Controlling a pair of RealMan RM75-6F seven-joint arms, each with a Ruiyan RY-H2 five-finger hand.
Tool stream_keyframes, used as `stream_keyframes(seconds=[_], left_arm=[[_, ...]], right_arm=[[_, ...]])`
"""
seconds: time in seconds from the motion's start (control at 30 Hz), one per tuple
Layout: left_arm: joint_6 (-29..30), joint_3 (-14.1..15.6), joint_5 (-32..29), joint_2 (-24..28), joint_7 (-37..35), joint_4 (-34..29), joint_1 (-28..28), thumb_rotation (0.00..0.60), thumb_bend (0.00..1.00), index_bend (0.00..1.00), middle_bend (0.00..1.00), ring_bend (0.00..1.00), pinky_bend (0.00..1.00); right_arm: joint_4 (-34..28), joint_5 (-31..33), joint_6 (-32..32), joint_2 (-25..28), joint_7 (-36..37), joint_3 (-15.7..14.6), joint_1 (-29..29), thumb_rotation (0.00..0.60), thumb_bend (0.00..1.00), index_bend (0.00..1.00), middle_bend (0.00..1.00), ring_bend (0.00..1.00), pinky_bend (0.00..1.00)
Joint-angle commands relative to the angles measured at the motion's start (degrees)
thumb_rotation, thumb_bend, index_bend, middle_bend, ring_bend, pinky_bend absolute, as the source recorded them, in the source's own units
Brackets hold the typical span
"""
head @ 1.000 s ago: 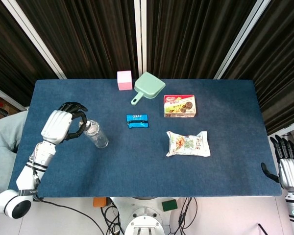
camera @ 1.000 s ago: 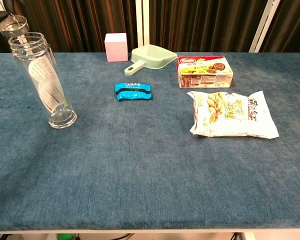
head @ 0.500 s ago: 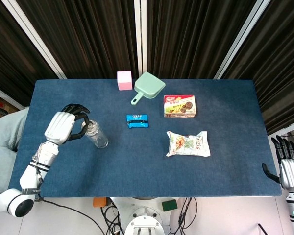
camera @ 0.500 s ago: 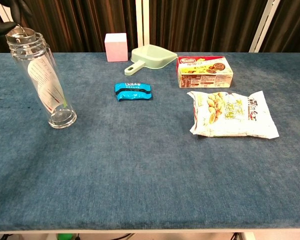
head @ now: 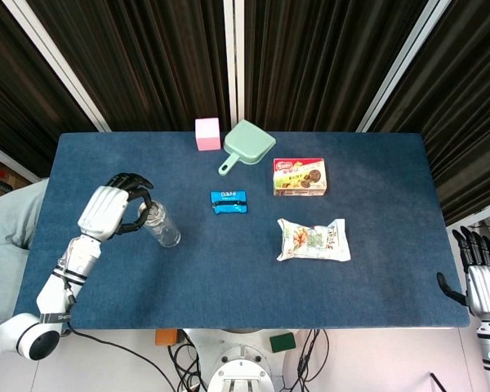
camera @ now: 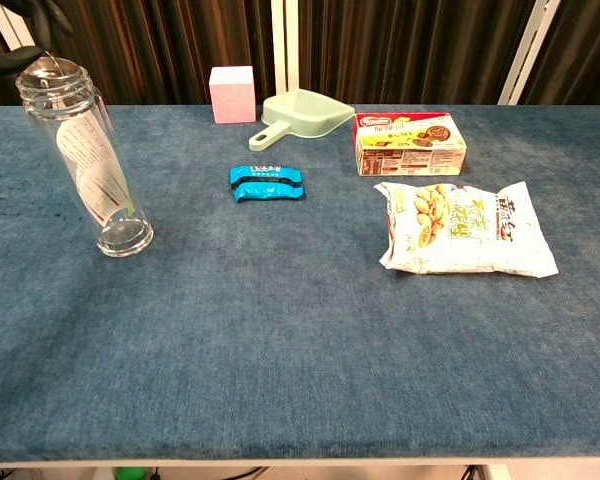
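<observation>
A clear bottle (head: 162, 227) (camera: 88, 160) with a label inside stands upright on the left of the blue table (head: 384, 196). My left hand (head: 111, 211) curls around its top, and its dark fingertips (camera: 38, 16) grip a small strainer (camera: 48, 70) that sits in the bottle's mouth. Most of that hand lies above the edge of the chest view. My right hand (head: 483, 283) hangs off the table's right edge, fingers extended and apart, holding nothing.
A blue snack packet (head: 229, 202) (camera: 266, 183) lies mid-table. Behind it are a pink cube (head: 207, 134), a green scoop (head: 247, 145) and a cookie box (head: 299, 176). A white snack bag (head: 314, 240) (camera: 463, 228) lies to the right.
The left hand shifted slightly right and brought the small strainer down from above and left of the bottle into its mouth. The right hand stayed put.
</observation>
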Motion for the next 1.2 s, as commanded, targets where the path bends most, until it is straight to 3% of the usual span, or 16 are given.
stream_keyframes(seconds=[0.03, 0.63, 1.0, 1.2], left_arm=[[-0.06, 0.06, -0.13, -0.13, -0.01, 0.18, -0.07, 0.6, 0.42, 0.63, 0.32, 0.21, 0.2], [0.07, 0.59, -0.2, -0.25, 0.16, 0.68, -0.23, 0.6, 0.42, 0.62, 0.32, 0.21, 0.2], [0.3, 1.27, 1.67, 0.49, -2.18, 1.35, -0.08, 0.6, 0.4, 0.2, 0.31, 0.21, 0.19], [1.51, 1.17, 2.47, 0.77, -3.58, 1.51, 0.35, 0.6, 0.39, 0.16, 0.31, 0.21, 0.19]], right_arm=[[0.05, 0.03, -0.08, -0.02, 0.06, -0.01, 0.01, 0.6, 0.31, 0.0, 0.0, 0.0, 0.0], [0.76, 0.18, -0.48, -0.37, 0.53, -0.01, 0.12, 0.6, 0.31, 0.0, 0.0, 0.0, 0.0], [0.99, 0.31, -0.69, -0.49, 0.62, 0.02, 0.18, 0.6, 0.31, 0.0, 0.0, 0.0, 0.0], [0.84, 0.24, -0.59, -0.4, 0.54, 0.03, 0.18, 0.6, 0.31, 0.0, 0.0, 0.0, 0.0]])
